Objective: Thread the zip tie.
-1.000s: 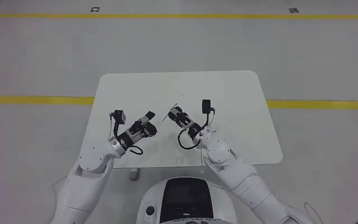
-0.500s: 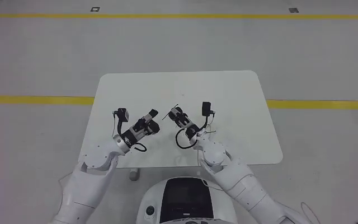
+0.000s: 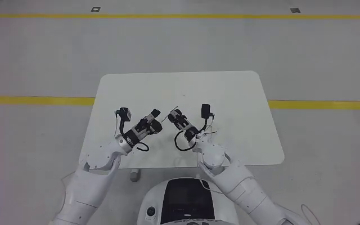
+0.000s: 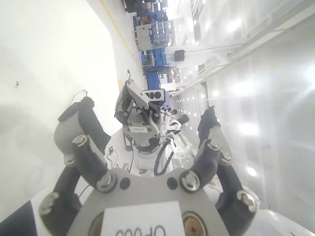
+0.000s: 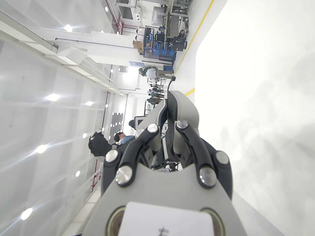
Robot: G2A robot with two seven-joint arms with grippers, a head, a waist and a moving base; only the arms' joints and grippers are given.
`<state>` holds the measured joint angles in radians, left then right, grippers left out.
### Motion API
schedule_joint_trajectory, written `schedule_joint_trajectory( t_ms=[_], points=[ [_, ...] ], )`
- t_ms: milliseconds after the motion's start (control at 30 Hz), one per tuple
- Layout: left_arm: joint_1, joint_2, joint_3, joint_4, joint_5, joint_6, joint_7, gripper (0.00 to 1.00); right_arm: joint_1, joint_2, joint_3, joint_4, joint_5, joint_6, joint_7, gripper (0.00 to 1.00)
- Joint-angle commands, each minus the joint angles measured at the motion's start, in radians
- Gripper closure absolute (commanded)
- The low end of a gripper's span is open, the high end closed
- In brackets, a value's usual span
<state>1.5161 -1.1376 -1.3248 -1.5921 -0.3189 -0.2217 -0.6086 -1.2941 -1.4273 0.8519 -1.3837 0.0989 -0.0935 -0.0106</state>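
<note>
Zip tie in right hand

A white rectangular tabletop with rounded corners is seen on pale grey floor, flanked by a yellow stripe at 9 and 3 o'clock.

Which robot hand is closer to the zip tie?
Right. The right hand is shut on the zip tie, which pokes out in front. The left hand is open, facing it, close by but not touching.
</note>
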Motion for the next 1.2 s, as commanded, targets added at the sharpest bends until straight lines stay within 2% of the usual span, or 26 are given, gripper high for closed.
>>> schedule_joint_trajectory(
  t_ms=[0, 433, 667, 700, 833, 1167],
  points=[
    [-0.003, 0.001, 0.006, -0.001, 0.027, 0.009, 0.011, 0.00, -0.007, -0.001, 0.002, -0.006, 0.004, 0.000, 0.007, 1.00],
    [-0.005, 0.000, 0.014, -0.003, 0.029, 0.008, 0.027, 0.00, -0.019, -0.003, 0.012, -0.015, 0.004, -0.004, 0.017, 1.00],
    [-0.017, 0.001, 0.019, 0.028, 0.004, 0.001, 0.026, 0.00, -0.039, 0.001, 0.043, -0.040, 0.036, 0.010, 0.074, 1.00],
    [-0.019, 0.001, 0.020, 0.034, -0.004, 0.001, 0.025, 0.13, -0.041, 0.001, 0.047, -0.042, 0.046, 0.012, 0.085, 1.00],
    [-0.027, 0.002, 0.022, 0.051, -0.012, 0.000, 0.020, 0.53, -0.039, -0.001, 0.053, -0.042, 0.052, 0.014, 0.100, 1.00],
    [-0.047, 0.003, 0.040, 0.076, -0.013, 0.010, 0.007, 0.74, -0.024, -0.015, 0.043, -0.015, 0.045, -0.007, 0.068, 1.00]
  ],
)
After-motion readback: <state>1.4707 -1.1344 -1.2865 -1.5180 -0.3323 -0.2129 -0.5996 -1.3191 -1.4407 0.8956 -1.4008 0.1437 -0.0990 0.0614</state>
